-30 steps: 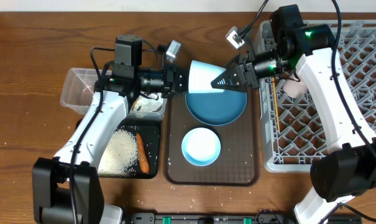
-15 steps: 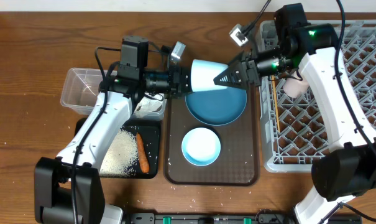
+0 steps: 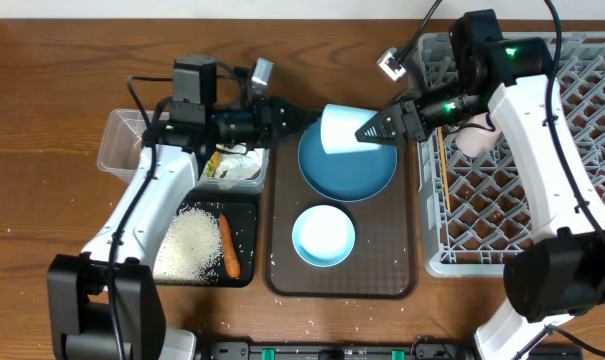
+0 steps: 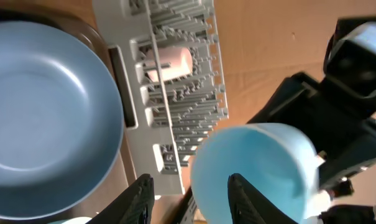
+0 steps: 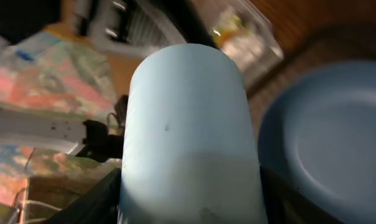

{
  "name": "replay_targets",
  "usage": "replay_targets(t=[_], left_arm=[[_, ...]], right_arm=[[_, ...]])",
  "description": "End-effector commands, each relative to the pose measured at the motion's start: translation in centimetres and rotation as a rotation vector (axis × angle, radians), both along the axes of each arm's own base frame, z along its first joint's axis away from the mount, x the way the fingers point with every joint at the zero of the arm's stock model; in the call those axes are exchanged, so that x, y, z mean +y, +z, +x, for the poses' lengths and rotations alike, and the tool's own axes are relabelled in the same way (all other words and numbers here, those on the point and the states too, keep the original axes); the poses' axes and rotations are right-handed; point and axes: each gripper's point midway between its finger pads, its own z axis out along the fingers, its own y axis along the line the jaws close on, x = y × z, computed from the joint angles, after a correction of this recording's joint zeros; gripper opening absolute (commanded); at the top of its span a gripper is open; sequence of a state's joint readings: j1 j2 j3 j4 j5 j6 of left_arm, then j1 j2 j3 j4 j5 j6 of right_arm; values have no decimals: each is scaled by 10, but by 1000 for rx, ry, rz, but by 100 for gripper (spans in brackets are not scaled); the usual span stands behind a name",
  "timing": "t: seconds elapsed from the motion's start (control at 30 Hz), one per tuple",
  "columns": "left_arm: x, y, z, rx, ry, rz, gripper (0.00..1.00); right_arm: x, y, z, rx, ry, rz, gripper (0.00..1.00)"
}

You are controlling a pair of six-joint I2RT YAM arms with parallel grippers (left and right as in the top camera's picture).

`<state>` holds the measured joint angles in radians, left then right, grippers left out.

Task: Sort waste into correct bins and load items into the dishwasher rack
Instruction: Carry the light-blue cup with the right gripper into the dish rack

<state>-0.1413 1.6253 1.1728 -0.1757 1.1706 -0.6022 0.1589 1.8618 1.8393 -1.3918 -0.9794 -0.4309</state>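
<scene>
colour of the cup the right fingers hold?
Light blue. The cup shows best in the right wrist view.

We can read no words, numbers or brands anywhere. The wrapper (image 3: 218, 158) at nine o'clock is too small to read.

A pale blue cylindrical cup (image 5: 188, 124) fills the middle of the view. It is clamped at its near end by the right tool (image 5: 188, 208), whose dark fingers (image 5: 91, 202) show at both lower corners. A round blue plate (image 5: 337, 143) lies to its right. Brown wooden tabletop (image 5: 312, 18) shows at the upper right.
</scene>
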Motion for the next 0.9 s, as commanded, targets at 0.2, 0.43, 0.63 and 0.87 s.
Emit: replay_targets(t=[0.2,0.43,0.63,0.87], left_arm=[[6,-11,-2,-26,-6,37,41],[19,-42,-2,56,72,176,41],[41,-76,-6,143,158,357,42],[45,-84,-13,142,135,405,41]], right_arm=[[-97,-49,13,274,-429,-441,15],[-159,-62,1,416,-627,-606,14],[-208,-68,-15,533,-785,-726,11],[-246,-71,-29,605,-917,-834,11]])
